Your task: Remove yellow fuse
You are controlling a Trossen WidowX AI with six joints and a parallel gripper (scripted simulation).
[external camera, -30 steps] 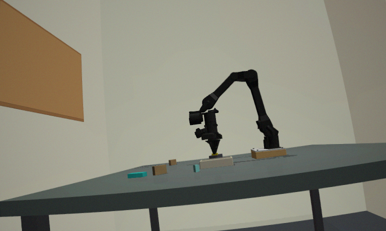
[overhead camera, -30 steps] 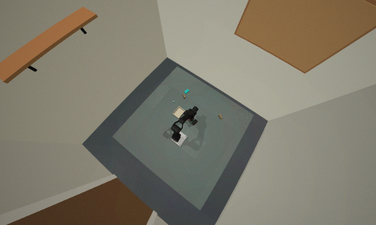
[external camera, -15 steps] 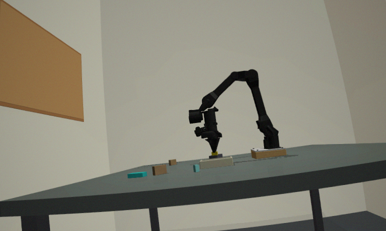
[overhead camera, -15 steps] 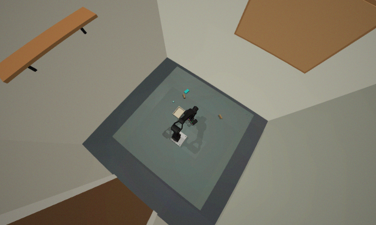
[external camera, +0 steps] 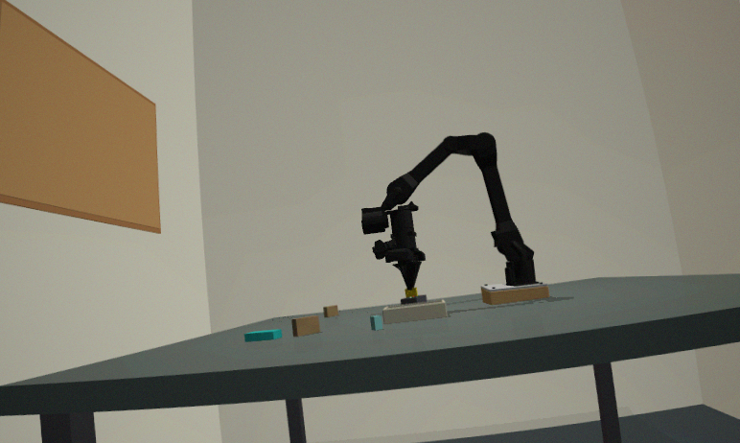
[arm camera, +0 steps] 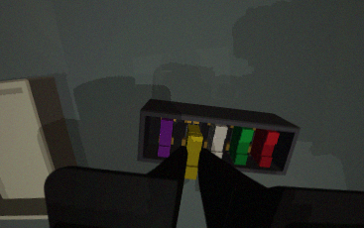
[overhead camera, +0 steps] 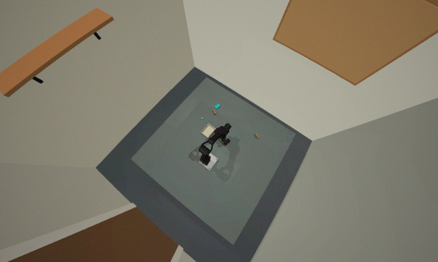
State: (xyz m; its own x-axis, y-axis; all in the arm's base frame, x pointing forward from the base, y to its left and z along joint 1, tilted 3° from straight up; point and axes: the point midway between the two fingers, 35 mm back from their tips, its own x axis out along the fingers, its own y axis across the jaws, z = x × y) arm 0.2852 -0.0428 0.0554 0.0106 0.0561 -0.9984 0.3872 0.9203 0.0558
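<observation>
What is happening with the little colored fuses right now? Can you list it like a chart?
gripper: shut on the yellow fuse
yellow fuse: pinched, partly lifted above the fuse block
other fuses: purple, white, green, red, seated in the block
tray: beside the block, nothing seen in it
done yet: no, fuse not in tray

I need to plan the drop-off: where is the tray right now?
In the wrist view the tray lies flat on the table at the left edge, left of the fuse block, apart from it; the hand grips the yellow fuse.
</observation>
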